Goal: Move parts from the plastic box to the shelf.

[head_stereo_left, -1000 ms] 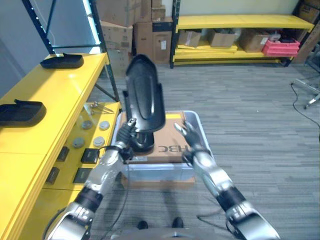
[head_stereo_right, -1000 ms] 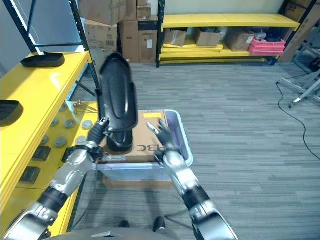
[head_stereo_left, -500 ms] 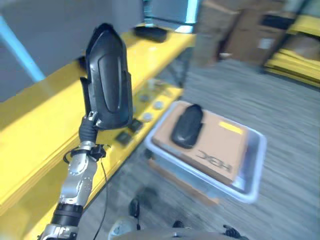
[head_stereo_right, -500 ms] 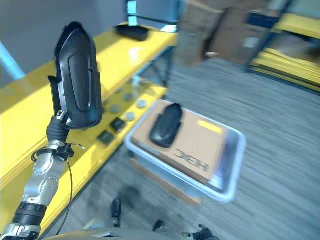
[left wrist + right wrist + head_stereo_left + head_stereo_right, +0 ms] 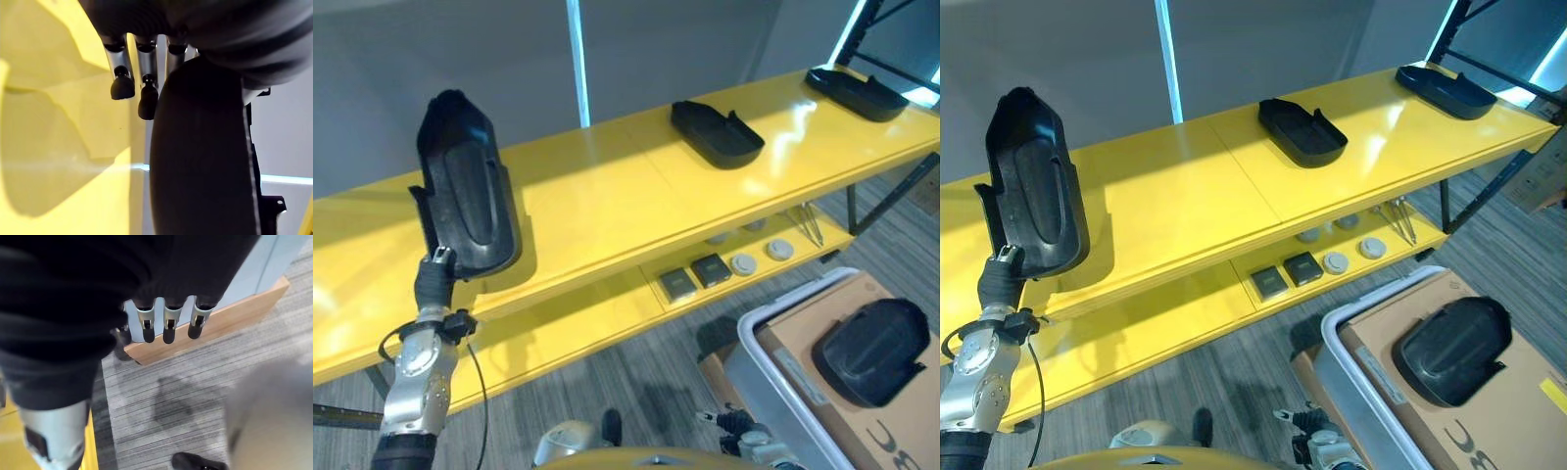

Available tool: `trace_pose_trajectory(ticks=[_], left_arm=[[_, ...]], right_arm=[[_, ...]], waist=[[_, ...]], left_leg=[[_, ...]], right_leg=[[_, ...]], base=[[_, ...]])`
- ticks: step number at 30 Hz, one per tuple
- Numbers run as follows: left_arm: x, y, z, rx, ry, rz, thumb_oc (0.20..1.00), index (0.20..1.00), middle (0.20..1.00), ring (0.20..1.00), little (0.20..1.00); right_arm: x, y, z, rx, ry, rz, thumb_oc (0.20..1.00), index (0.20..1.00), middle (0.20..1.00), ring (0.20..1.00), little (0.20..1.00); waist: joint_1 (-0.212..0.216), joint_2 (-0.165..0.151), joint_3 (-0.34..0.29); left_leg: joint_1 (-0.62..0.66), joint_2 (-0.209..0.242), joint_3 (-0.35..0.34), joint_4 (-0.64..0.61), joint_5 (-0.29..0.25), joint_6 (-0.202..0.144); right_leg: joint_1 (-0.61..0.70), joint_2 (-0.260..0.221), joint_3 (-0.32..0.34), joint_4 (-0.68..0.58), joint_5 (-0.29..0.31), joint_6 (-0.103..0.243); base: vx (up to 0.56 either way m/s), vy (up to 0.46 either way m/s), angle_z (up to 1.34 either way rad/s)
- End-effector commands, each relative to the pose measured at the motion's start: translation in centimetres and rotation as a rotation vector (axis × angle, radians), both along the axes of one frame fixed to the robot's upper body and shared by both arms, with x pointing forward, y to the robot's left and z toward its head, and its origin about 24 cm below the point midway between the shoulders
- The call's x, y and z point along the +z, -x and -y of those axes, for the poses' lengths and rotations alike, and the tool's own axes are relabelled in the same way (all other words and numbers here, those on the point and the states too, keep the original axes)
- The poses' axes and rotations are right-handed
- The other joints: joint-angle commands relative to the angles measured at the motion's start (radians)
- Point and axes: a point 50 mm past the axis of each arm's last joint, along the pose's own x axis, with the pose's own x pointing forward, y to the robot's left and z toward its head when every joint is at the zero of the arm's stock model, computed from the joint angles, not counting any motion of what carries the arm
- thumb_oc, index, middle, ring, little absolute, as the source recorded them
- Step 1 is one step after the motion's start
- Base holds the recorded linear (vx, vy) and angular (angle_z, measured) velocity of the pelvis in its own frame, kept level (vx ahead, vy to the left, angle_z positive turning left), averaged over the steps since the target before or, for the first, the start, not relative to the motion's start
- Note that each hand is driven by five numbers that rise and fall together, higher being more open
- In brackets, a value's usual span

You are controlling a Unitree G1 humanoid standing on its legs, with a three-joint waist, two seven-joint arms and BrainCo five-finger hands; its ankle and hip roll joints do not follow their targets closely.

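In the left eye view the whole scene has swung since a second ago: then the camera looked straight down on the plastic box [image 5: 773,362] with both hands over it, and now it faces the yellow shelf [image 5: 636,211], with the box pushed to the lower right corner. That is the camera turning. The black part [image 5: 465,201] that the left hand [image 5: 433,284] had lifted above the box now is held roughly level over the shelf's top board, at its left end, hollow side toward the camera. The hand grips its near end, arm reaching nearly straight out. A second black part [image 5: 871,351] lies on the cardboard sheet [image 5: 901,431] in the box. Two more black parts rest on the top board, one near the middle [image 5: 717,133] and one at the far right end [image 5: 857,93]. Small dark blocks [image 5: 695,277] and grey discs [image 5: 762,257] sit on the lower board.

The right eye view shows the same layout, with the right hand [image 5: 1307,421] just showing at the bottom edge, down by the box, where a second ago it hovered over the cardboard.

In the left wrist view the held part fills the right side, with silver fingers [image 5: 120,73] beside it over the yellow board.

In the right wrist view the fingers [image 5: 168,323] hang straight and loose, holding nothing, above grey floor [image 5: 186,396] and a wooden board [image 5: 215,325].
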Motion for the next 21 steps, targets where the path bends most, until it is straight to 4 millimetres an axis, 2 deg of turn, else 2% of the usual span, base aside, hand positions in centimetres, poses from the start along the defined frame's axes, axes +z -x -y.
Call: trace_pose_trajectory(ticks=[1, 2, 3, 4, 5, 8, 10, 11, 13, 15, 18, 21], left_arm=[[3.5, -2.5, 1.4, -0.086, -0.090, 0.149, 0.200, 0.200, 0.200, 0.200, 0.200], [3.5, -3.1, 2.0, -0.089, -0.077, 0.135, 0.200, 0.200, 0.200, 0.200, 0.200], [3.4, -3.5, 2.3, -0.090, -0.064, 0.120, 0.200, 0.200, 0.200, 0.200, 0.200], [3.4, -4.1, 2.8, -0.090, -0.051, 0.110, 0.200, 0.200, 0.200, 0.200, 0.200], [3.1, -4.6, 3.4, -0.085, -0.033, 0.096, 0.200, 0.200, 0.200, 0.200, 0.200], [2.2, -4.5, 3.5, -0.056, -0.007, 0.065, 0.200, 0.200, 0.200, 0.200, 0.200], [1.6, -4.6, 4.0, -0.036, 0.022, 0.011, 0.200, 0.200, 0.200, 0.200, 0.200], [0.8, -5.1, 4.8, 0.007, 0.063, -0.057, 0.200, 0.200, 0.200, 0.200, 0.200], [-0.3, -5.6, 5.9, 0.034, 0.105, -0.130, 0.200, 0.200, 0.200, 0.200, 0.200], [-2.8, -6.4, 8.0, 0.055, 0.101, -0.261, 0.200, 0.200, 0.200, 0.200, 0.200], [-5.1, -6.7, 9.6, 0.058, 0.082, -0.365, 0.200, 0.200, 0.200, 0.200, 0.200], [-5.7, -6.7, 10.2, 0.045, 0.069, -0.405, 0.200, 0.200, 0.200, 0.200, 0.200]], right_arm=[[-0.3, 2.6, 1.8, -0.052, 0.050, -0.044, 1.000, 1.000, 1.000, 1.000, 1.000], [-0.4, 3.1, 2.3, -0.056, 0.055, -0.053, 1.000, 1.000, 1.000, 1.000, 1.000], [-0.5, 3.5, 2.6, -0.061, 0.054, -0.060, 1.000, 1.000, 1.000, 1.000, 1.000], [-0.6, 4.0, 2.9, -0.059, 0.059, -0.066, 1.000, 1.000, 1.000, 1.000, 1.000], [-0.7, 4.5, 3.1, -0.054, 0.059, -0.083, 1.000, 1.000, 1.000, 1.000, 1.000], [-0.9, 4.9, 2.8, -0.015, 0.066, -0.111, 1.000, 1.000, 1.000, 1.000, 1.000], [-0.9, 5.3, 2.9, 0.018, 0.063, -0.141, 1.000, 1.000, 1.000, 1.000, 1.000], [-0.9, 5.8, 3.2, 0.044, 0.072, -0.163, 1.000, 1.000, 1.000, 1.000, 1.000], [-1.0, 6.0, 3.3, 0.026, 0.082, -0.169, 1.000, 1.000, 1.000, 1.000, 1.000], [-1.0, 6.1, 3.4, -0.029, 0.083, -0.171, 1.000, 1.000, 1.000, 1.000, 1.000], [-0.9, 5.3, 3.2, -0.023, 0.090, -0.155, 1.000, 1.000, 1.000, 1.000, 1.000], [-1.0, 5.2, 3.1, -0.030, 0.077, -0.154, 1.000, 1.000, 1.000, 1.000, 1.000]], waist=[[-0.077, 0.037, -0.028], [-0.110, 0.042, -0.021], [-0.127, 0.033, -0.015], [-0.143, 0.020, -0.015], [-0.179, -0.005, -0.005], [-0.206, -0.022, 0.006], [-0.212, -0.036, 0.001], [-0.219, -0.055, -0.012], [-0.223, -0.070, -0.021], [-0.253, -0.076, -0.033], [-0.274, -0.065, -0.040], [-0.282, -0.059, -0.044]], left_leg=[[-0.083, 0.054, -0.116, -0.017, 0.015, -0.056], [-0.056, 0.052, -0.156, -0.028, 0.009, -0.060], [-0.040, 0.048, -0.182, -0.031, 0.001, -0.067], [-0.036, 0.044, -0.213, -0.029, -0.008, -0.076], [-0.006, 0.044, -0.261, -0.033, -0.041, -0.082], [0.020, 0.066, -0.272, -0.024, -0.072, -0.082], [0.037, 0.109, -0.257, -0.030, -0.060, -0.114], [0.020, 0.150, -0.230, -0.014, -0.047, -0.143], [0.005, 0.183, -0.178, 0.004, -0.038, -0.163], [-0.012, 0.232, -0.055, 0.008, -0.010, -0.187], [0.001, 0.245, -0.028, -0.023, 0.003, -0.193], [0.012, 0.249, -0.020, -0.036, 0.006, -0.194]], right_leg=[[-0.064, 0.188, 0.028, -0.031, 0.069, -0.063], [-0.112, 0.216, 0.069, -0.095, 0.074, -0.077], [-0.116, 0.219, 0.092, -0.207, 0.071, -0.081], [-0.112, 0.224, 0.125, -0.378, 0.090, -0.077], [-0.106, 0.244, 0.202, -0.593, 0.150, -0.049], [-0.140, 0.261, 0.255, -0.574, 0.188, -0.028], [-0.087, 0.268, 0.239, -0.630, 0.151, -0.031], [-0.034, 0.284, 0.235, -0.675, 0.129, -0.044], [0.008, 0.285, 0.203, -0.715, 0.121, -0.054], [0.045, 0.285, 0.145, -0.736, 0.103, -0.063], [0.054, 0.292, 0.143, -0.745, 0.089, -0.070], [0.060, 0.295, 0.148, -0.750, 0.087, -0.071]], base=[[0.17, -0.052, 0.52], [0.19, -0.195, 0.51], [0.27, -0.352, 0.58], [0.34, -0.545, 0.99], [0.29, -0.469, 0.89], [0.20, -0.293, 1.00], [0.20, -0.333, 0.25], [0.16, -0.363, 0.29], [0.09, -0.295, 0.61], [0.03, -0.217, 0.40], [0.02, -0.066, 0.81], [0.04, -0.019, -0.27]])
